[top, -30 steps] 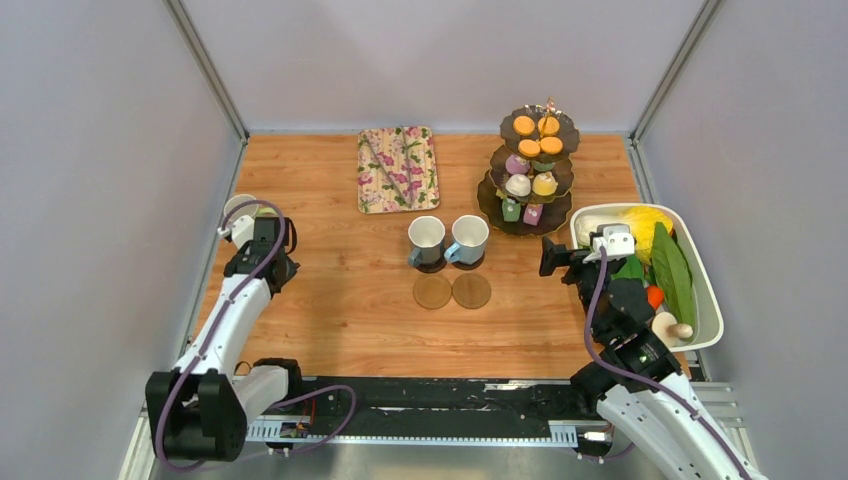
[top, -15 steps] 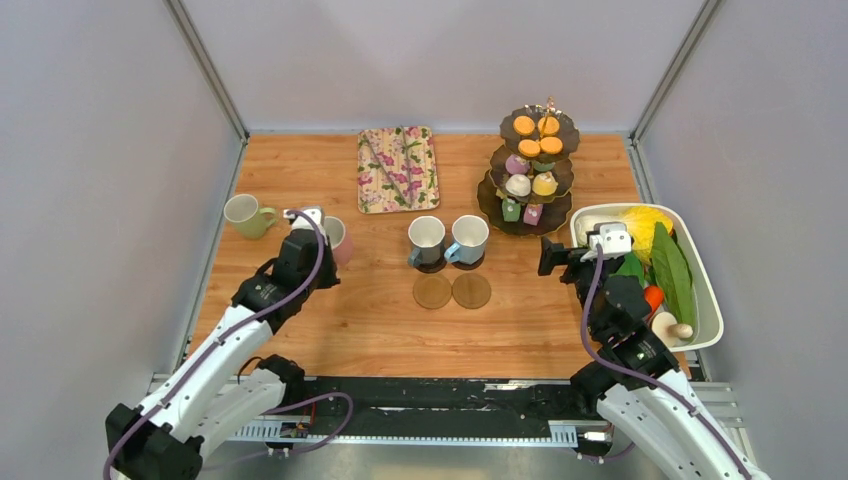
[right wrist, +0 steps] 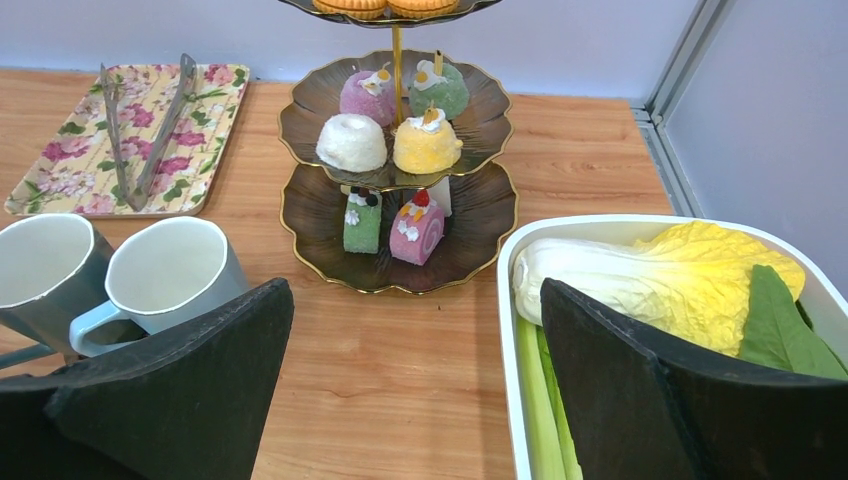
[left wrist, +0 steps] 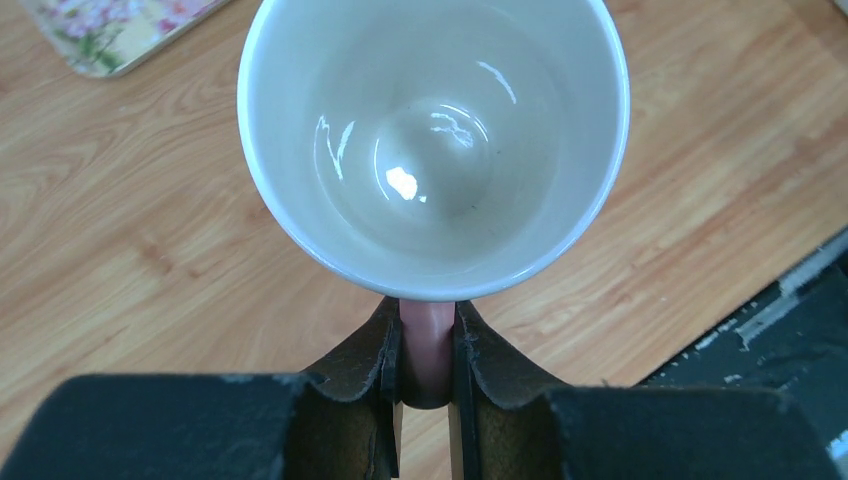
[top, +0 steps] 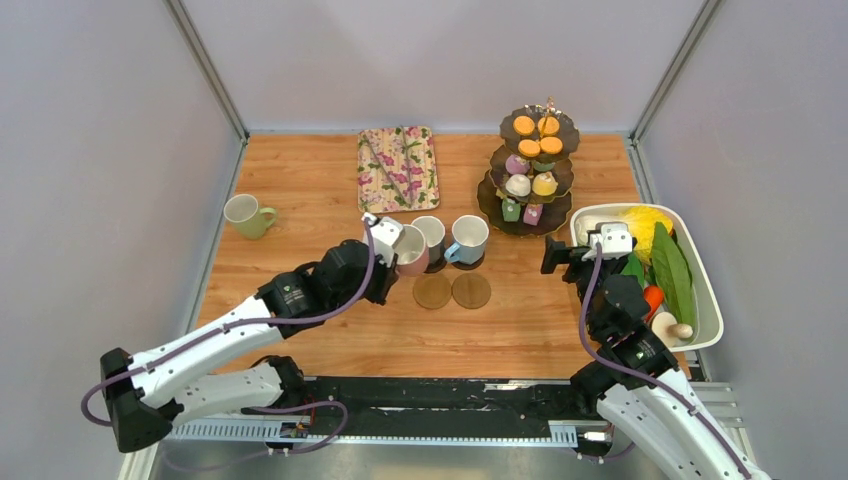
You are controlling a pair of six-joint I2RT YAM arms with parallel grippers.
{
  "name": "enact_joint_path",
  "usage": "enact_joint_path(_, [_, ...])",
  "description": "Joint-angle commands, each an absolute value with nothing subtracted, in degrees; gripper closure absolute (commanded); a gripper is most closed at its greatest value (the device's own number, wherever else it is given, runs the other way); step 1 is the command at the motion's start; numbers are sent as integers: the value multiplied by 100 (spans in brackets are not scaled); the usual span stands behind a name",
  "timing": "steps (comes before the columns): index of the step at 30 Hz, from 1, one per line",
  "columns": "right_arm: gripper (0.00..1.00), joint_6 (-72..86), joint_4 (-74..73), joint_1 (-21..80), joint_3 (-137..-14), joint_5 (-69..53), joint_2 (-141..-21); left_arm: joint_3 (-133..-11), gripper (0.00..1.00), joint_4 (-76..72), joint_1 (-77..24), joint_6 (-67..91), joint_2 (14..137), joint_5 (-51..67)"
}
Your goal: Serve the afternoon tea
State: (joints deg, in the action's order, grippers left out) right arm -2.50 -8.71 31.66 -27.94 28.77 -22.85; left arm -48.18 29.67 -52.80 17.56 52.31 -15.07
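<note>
Left gripper (left wrist: 428, 335) is clamped on the handle of the pink mug (left wrist: 430, 150). The mug is held upright just left of the grey mug (top: 431, 232) and blue mug (top: 469, 237), which rest on dark coasters (top: 433, 267) behind two bare tan coasters (top: 432, 291). Right gripper (right wrist: 420, 400) is spread wide and holds nothing, near the three-tier stand (right wrist: 310, 215) loaded with cakes (right wrist: 428, 140); the green mug (top: 243, 214) stands well apart at the left of the table (top: 330, 320).

Between pale blue mug (right wrist: 165, 280) and white tub (right wrist: 508, 330), a dark tiered cake stand (right wrist: 480, 215).
</note>
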Motion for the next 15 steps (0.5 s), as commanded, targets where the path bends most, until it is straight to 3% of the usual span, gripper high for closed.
enact_joint_path(1, [0, -347, -690, 3147, -2760, 3073, -2292, -5295, 100, 1932, -5816, 1515, 5483, -1370])
enact_joint_path(8, [0, -360, -709, 3149, -2755, 3109, -2275, -5058, 100, 852, -6254, 1663, 6240, -1198])
enact_joint_path(15, [0, -352, -711, 3153, -2750, 3095, -2294, -5057, 100, -39, -6532, 1631, 7254, -1761])
